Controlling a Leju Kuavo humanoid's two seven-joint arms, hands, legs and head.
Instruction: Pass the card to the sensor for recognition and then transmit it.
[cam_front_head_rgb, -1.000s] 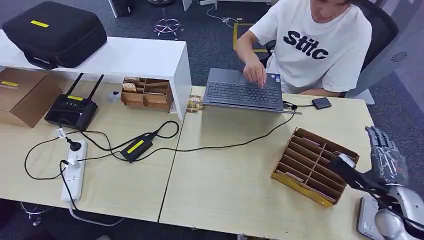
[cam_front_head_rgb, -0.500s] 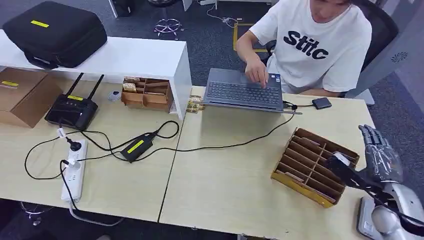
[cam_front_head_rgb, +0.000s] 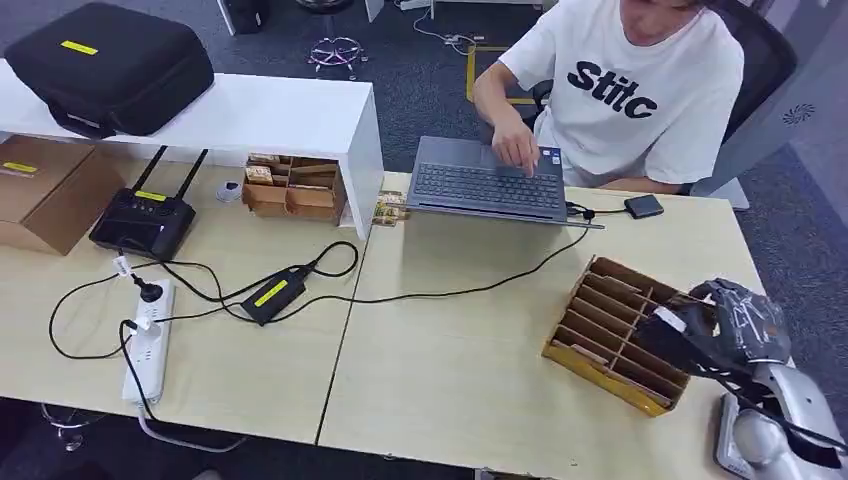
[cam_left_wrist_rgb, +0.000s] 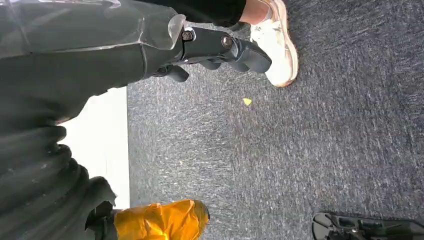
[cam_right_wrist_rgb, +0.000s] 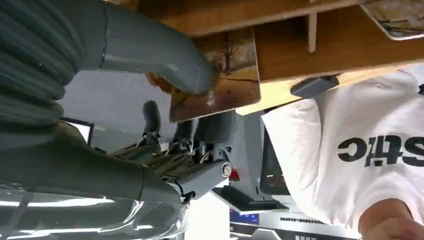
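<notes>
card (cam_right_wrist_rgb: 220, 85), printed with a brownish picture, sits at the edge of the wooden slotted rack (cam_front_head_rgb: 625, 315), with the thick grey thumb (cam_right_wrist_rgb: 150, 50) of the right hand (cam_front_head_rgb: 735, 320) pressed against its face; whether the other fingers clamp its far side cannot be told, so the grasp is uncertain. from the head view this hand curls over the rack's right end on the pale table (cam_front_head_rgb: 450, 370). left hand (cam_left_wrist_rgb: 215, 47) hangs over grey carpet, fingers curled in around nothing. across the table a person in a white shirt (cam_front_head_rgb: 630, 90) types at a laptop (cam_front_head_rgb: 485, 185).
</notes>
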